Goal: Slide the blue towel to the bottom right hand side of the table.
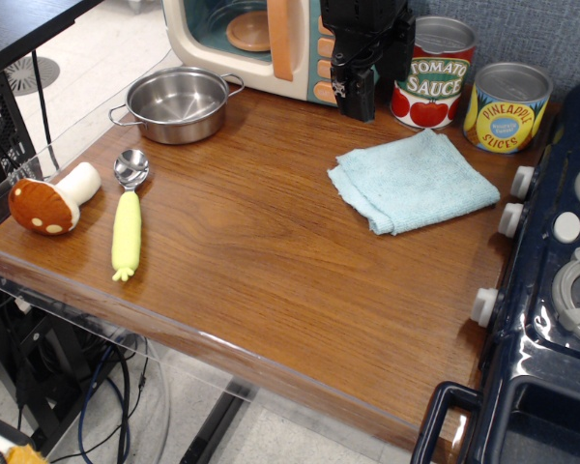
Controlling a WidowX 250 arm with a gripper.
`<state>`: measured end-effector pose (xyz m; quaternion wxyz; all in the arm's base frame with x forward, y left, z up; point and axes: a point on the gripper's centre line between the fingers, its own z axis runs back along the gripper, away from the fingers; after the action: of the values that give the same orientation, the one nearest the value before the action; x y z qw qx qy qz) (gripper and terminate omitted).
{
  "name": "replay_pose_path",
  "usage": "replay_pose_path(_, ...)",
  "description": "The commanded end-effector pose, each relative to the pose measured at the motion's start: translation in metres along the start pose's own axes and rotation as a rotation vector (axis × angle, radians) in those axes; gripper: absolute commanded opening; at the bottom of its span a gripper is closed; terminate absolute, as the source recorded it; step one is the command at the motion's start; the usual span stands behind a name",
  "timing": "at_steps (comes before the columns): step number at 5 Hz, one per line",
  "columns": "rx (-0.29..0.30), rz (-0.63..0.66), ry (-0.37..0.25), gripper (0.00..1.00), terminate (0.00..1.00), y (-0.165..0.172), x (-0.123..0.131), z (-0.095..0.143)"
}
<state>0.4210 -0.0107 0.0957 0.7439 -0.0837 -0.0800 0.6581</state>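
The blue towel (414, 183) lies folded on the reddish-brown table (261, 251), at the right side toward the back, close to the toy stove. The black gripper (356, 101) hangs at the back of the table, just above and behind the towel's left corner and next to the tomato sauce can. Its fingers point down and look close together with nothing between them. It does not touch the towel.
A tomato sauce can (433, 72) and a pineapple slices can (506, 106) stand behind the towel. A toy microwave (256, 43) and a steel pot (177, 102) are at the back. A yellow-handled scoop (128, 220) and toy mushroom (50, 200) lie left. The navy stove (551, 290) borders the right.
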Motion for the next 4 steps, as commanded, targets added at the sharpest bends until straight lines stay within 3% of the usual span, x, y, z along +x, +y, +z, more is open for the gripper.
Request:
replay_pose_path(1,0.0,0.0,0.0,1.0,0.0,0.0,0.0,0.0)
replay_pose_path(3,0.029,-0.022,-0.04,1.0,0.0,-0.001,-0.018,-0.033)
replay_pose_path(4,0.011,-0.046,-0.047,1.0,0.0,-0.002,-0.028,-0.041)
